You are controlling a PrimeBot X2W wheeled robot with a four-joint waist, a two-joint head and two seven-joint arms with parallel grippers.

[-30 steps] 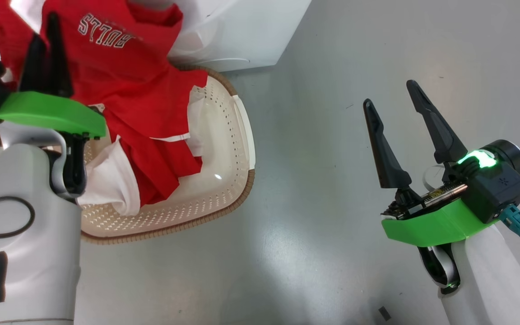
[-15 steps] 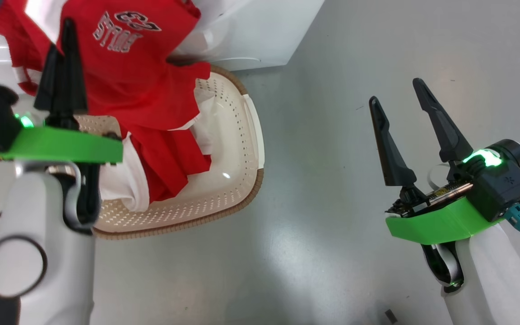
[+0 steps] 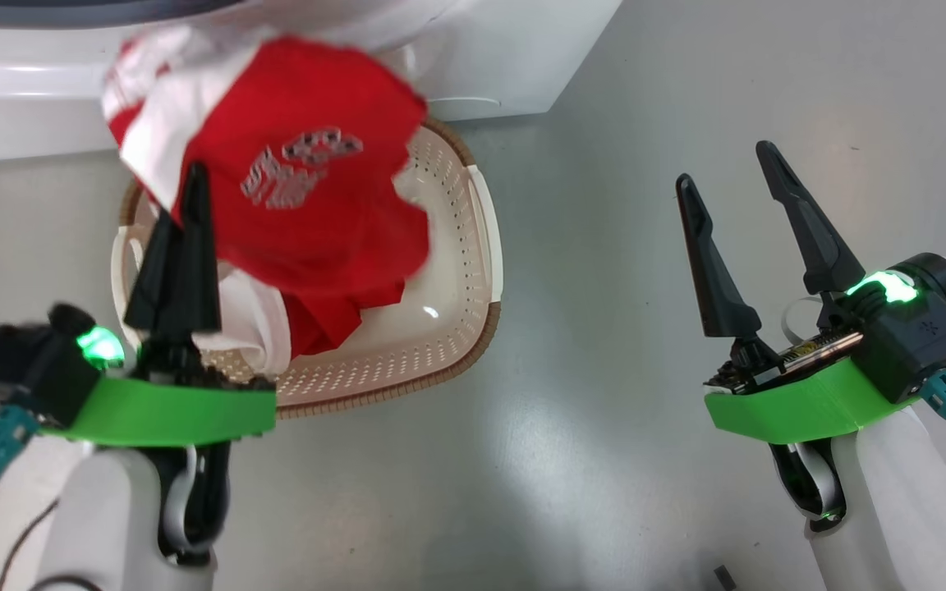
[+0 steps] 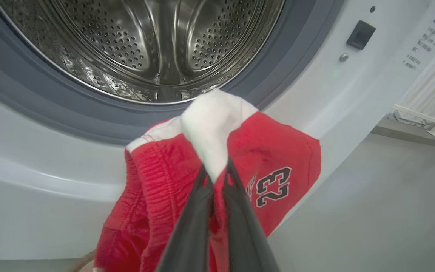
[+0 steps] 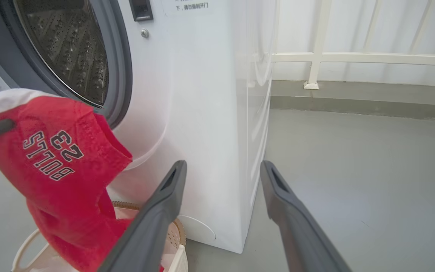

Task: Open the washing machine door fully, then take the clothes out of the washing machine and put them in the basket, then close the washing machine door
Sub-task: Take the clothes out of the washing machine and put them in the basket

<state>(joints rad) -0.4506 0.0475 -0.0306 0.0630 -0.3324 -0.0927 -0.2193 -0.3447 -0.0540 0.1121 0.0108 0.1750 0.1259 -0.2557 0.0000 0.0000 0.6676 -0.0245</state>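
Observation:
My left gripper (image 3: 191, 176) is shut on the clothes, a red jersey (image 3: 309, 189) lettered "23" (image 4: 274, 185). Its fingertips (image 4: 202, 181) pinch a white fold in front of the washing machine (image 4: 353, 98) and its bare steel drum (image 4: 153, 37). The jersey hangs bunched over the cream basket (image 3: 461, 328), where more red and white cloth (image 3: 251, 328) lies. The basket stands on the floor against the machine's front (image 3: 489, 74). My right gripper (image 3: 723, 164) stands open and holds nothing, off to the right over the floor. The washing machine door is out of view.
Grey floor (image 3: 604, 460) spreads right of the basket and under my right arm. A white railing (image 5: 353, 58) and low kerb run behind the machine's side (image 5: 259, 113). A small dark scrap (image 3: 721, 577) lies on the floor near my right arm.
The head view has shifted. My left gripper has shut on the jersey and drawn back toward me; the jersey, before draped from the machine into the basket, now hangs bunched from it. The right gripper stays open.

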